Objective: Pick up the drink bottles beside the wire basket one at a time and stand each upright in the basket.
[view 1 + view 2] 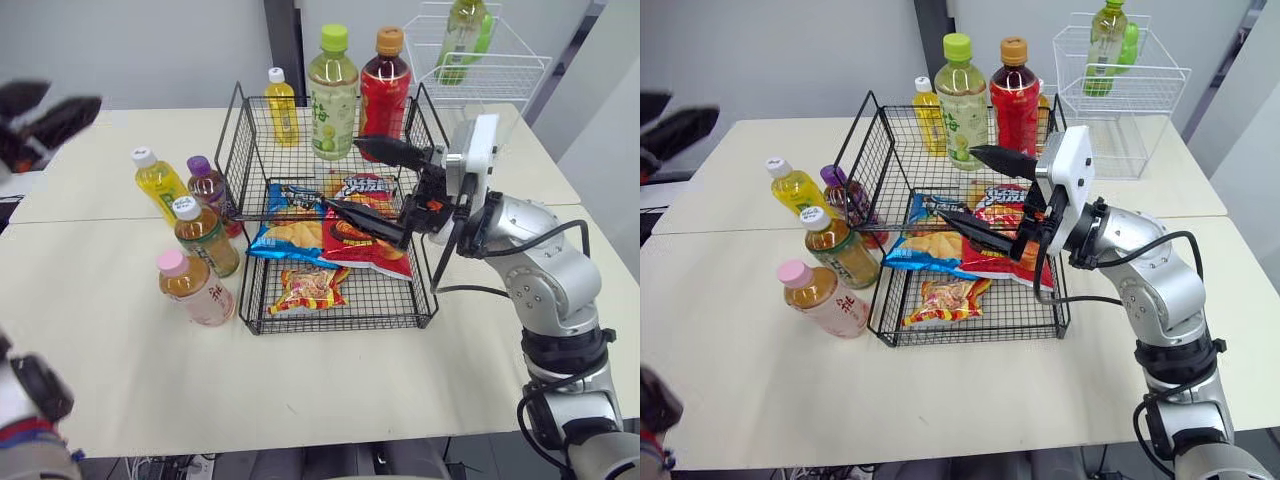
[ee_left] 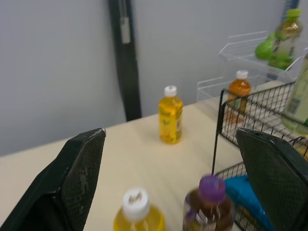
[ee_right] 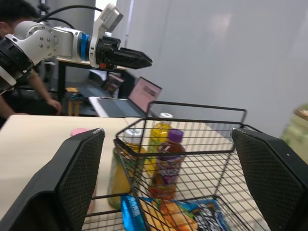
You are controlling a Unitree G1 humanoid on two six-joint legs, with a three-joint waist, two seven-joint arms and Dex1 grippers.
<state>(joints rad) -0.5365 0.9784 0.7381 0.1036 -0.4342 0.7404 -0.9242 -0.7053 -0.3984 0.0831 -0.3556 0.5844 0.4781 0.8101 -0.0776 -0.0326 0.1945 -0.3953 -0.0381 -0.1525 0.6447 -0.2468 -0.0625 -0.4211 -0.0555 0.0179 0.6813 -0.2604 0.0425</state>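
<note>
A pale table (image 1: 300, 390), made of two tops butted edge to edge, carries a black wire basket (image 1: 395, 300) near its middle. Just left of the basket, four bottles cluster on the tabletop: a yellow bottle (image 1: 160, 182), a purple-capped bottle (image 1: 207, 185), a brown bottle (image 1: 206, 238) and a pink-capped bottle (image 1: 196, 288). A small yellow bottle (image 1: 282, 105) stands behind the basket. A white wire rack (image 1: 500, 72) sits at the far right.

Yellow bottle (image 1: 158, 182), purple-capped bottle (image 1: 207, 186), tea bottle (image 1: 206, 238) and pink-capped bottle (image 1: 196, 290) stand clustered at the black wire basket's (image 1: 238, 150) left side, with a green bottle (image 1: 333, 98) and a red bottle (image 1: 385, 90) upright at its back.
</note>
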